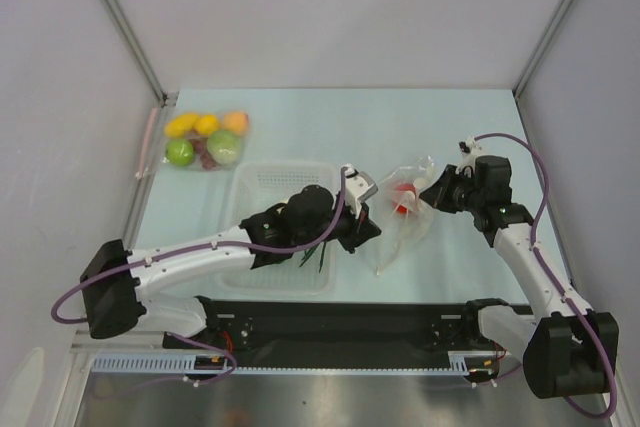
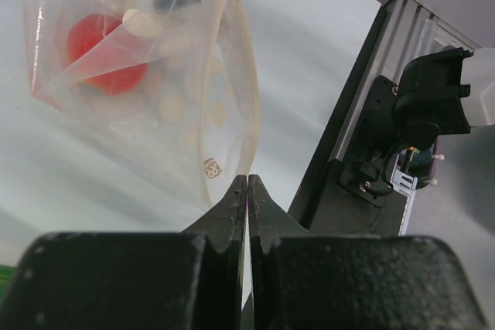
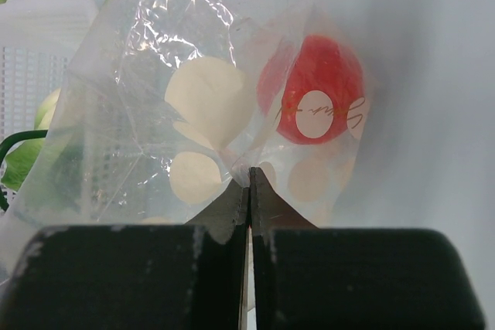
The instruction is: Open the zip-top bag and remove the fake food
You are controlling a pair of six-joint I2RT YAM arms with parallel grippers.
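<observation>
The zip-top bag [image 1: 405,215] lies on the table right of the white basket [image 1: 262,179], held by my right gripper. A red tomato [image 1: 402,192] and pale round white pieces [image 3: 205,98] are inside it; the tomato also shows in the left wrist view [image 2: 104,52] and the right wrist view [image 3: 321,86]. My right gripper [image 1: 436,193] is shut on the bag's film [image 3: 155,52]. My left gripper [image 1: 366,230] is shut, with the bag's open rim [image 2: 251,113] just beyond its tips. Thin dark-green stalks [image 1: 320,253] and a green lettuce leaf [image 3: 35,156] lie in the basket.
A clear pouch of yellow, orange and green round fruits [image 1: 205,139] with a pink strip edge [image 1: 150,142] lies at the back left. The black frame rail [image 1: 340,322] runs along the near edge. My left arm [image 1: 200,252] reaches over the basket.
</observation>
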